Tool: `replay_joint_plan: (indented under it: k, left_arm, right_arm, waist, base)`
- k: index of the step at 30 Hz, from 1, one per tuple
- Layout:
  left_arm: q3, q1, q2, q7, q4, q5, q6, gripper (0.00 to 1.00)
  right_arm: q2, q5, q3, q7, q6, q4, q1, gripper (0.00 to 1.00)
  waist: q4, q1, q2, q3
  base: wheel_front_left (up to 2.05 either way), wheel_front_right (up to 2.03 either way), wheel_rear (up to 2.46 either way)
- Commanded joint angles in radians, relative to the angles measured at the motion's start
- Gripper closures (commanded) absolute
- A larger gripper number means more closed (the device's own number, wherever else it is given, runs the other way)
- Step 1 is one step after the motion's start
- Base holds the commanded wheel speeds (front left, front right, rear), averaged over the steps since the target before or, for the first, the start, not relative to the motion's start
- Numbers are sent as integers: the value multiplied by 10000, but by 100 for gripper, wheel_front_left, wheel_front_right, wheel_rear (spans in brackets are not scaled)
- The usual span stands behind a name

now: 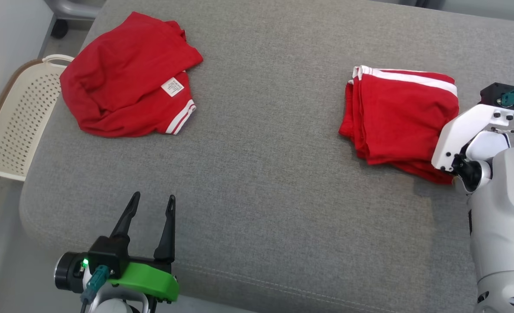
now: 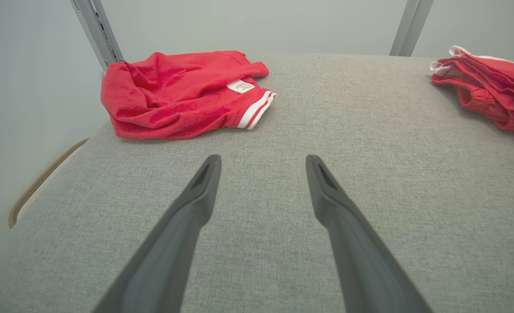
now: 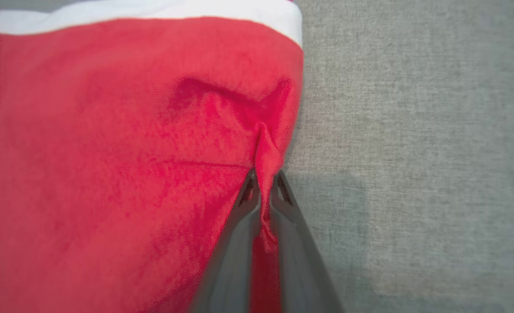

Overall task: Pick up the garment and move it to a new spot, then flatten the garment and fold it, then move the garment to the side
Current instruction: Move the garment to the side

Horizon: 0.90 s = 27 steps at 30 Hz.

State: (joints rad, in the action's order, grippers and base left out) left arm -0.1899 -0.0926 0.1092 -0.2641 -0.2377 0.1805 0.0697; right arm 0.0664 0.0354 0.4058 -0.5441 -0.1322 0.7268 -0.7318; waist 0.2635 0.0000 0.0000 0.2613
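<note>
A folded red garment (image 1: 400, 113) with white stripes lies at the right of the grey cushioned surface (image 1: 261, 165). My right gripper (image 3: 263, 182) is shut on a pinched fold at this garment's (image 3: 109, 152) right edge, and red cloth runs down between the two fingers. In the head view the right arm's white wrist (image 1: 469, 130) covers the garment's near right corner and hides the fingers. My left gripper (image 1: 152, 202) hovers open over the front left of the surface, holding nothing. In the left wrist view its (image 2: 261, 163) fingers stand wide apart, and the folded garment (image 2: 491, 95) shows at the far right.
A second red garment (image 1: 126, 78) with a white label lies crumpled at the back left, also seen ahead of the left gripper as a crumpled heap (image 2: 178, 95). A cream perforated basket (image 1: 18, 113) stands off the surface's left edge. Bare grey cushion lies between the two garments.
</note>
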Motion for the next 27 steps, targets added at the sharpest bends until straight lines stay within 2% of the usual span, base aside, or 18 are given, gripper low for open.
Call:
replay_joint_plan:
  k: [1, 5, 12, 21, 27]
  left_arm:
    - [24, -126, 43, -3, 39, -100, -27, 0]
    - [28, -210, 97, -3, 125, -106, -9, 0]
    - [54, -334, 234, -3, 399, -196, -47, 0]
    - [-244, -1008, 426, 14, 927, -531, 7, 0]
    - [-487, -1442, 572, 134, 1435, -734, 74, 0]
  right_arm:
    - [280, 167, -88, -24, 29, 18, 124, 100]
    - [488, 110, -464, -99, 25, -38, 143, 100]
    - [1284, -266, -1698, -156, 24, -262, 144, 100]
    - [2914, -665, -2861, 100, 24, -476, -34, 100]
    - [3954, -609, -3175, 582, 24, -474, -421, 100]
  waist:
    - [-199, 0, 0, -79]
    - [-501, 0, 0, -98]
    - [-1583, 0, 0, 162]
    - [-2644, 0, 0, 1047]
    - [-2893, 0, 0, 1776]
  base:
    - [0, 0, 0]
    - [0, 0, 0]
    - [0, 0, 0]
    - [0, 0, 0]
    - [0, 0, 0]
